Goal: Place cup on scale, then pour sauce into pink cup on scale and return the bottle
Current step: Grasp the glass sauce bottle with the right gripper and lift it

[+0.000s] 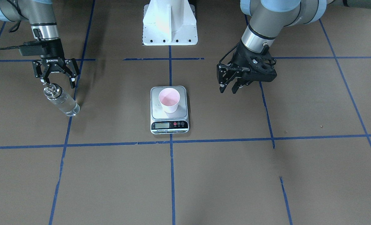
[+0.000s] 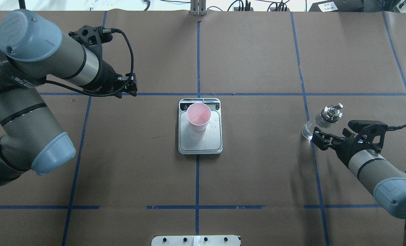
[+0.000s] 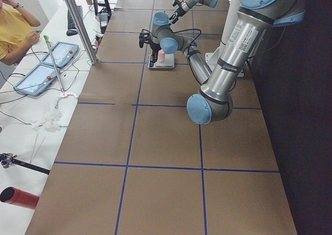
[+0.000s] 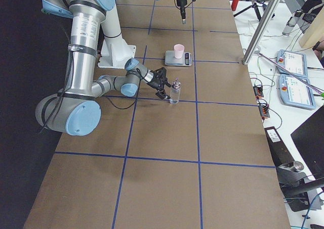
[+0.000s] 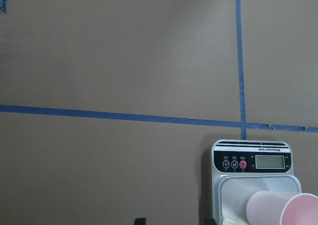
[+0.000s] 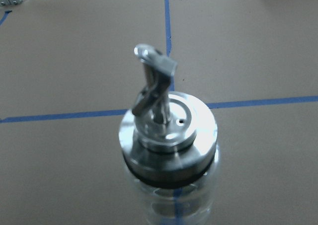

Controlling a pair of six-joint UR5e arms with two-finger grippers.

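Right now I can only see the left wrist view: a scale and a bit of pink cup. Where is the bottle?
Observer: The bottle stands upright on the table, well off to the robot's right of the scale.
Visitor: Is anything holding it?
Observer: No. The right pincer is open wide close beside it, not clamped on the glass.
Visitor: And the arm whose camera I'm looking through?
Observer: Its left pincer hangs open and empty to the side of the scale, clear of the cup.
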